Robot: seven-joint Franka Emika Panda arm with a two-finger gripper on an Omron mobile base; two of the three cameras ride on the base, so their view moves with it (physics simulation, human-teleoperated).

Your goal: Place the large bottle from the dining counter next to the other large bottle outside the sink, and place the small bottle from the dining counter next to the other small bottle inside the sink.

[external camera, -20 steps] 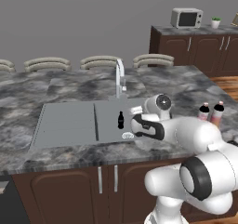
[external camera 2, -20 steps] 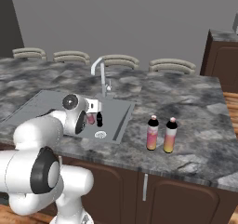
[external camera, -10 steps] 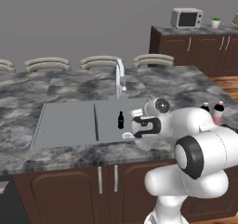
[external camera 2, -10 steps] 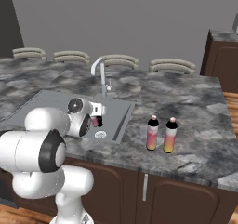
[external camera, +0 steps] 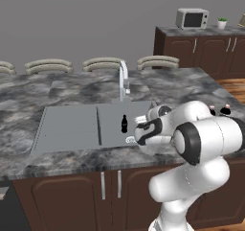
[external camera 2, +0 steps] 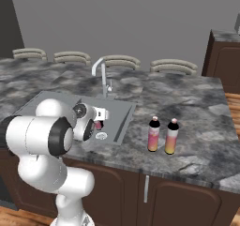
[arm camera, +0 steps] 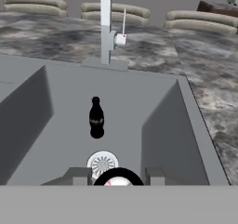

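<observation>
Over the sink (external camera: 67,129), from the left base camera, the gripper (external camera: 143,132) hangs above the right basin, near its front right corner; a black bottle (external camera: 124,123) stands upright in that basin, just left of the gripper, with the drain (external camera: 130,140) in front of it and the faucet (external camera: 123,79) behind. From the right base camera, a pink bottle (external camera 2: 98,124) shows at the gripper (external camera 2: 99,122), clenched in its jaws over the sink (external camera 2: 123,119); two large bottles (external camera 2: 162,135) stand upright on the counter (external camera 2: 197,126) right of the sink. From the hand camera, the black bottle (arm camera: 96,118) stands beyond the drain (arm camera: 102,163), faucet (arm camera: 106,25) behind; the pink bottle's dark cap (arm camera: 118,177) sits between the fingers (arm camera: 76,175).
</observation>
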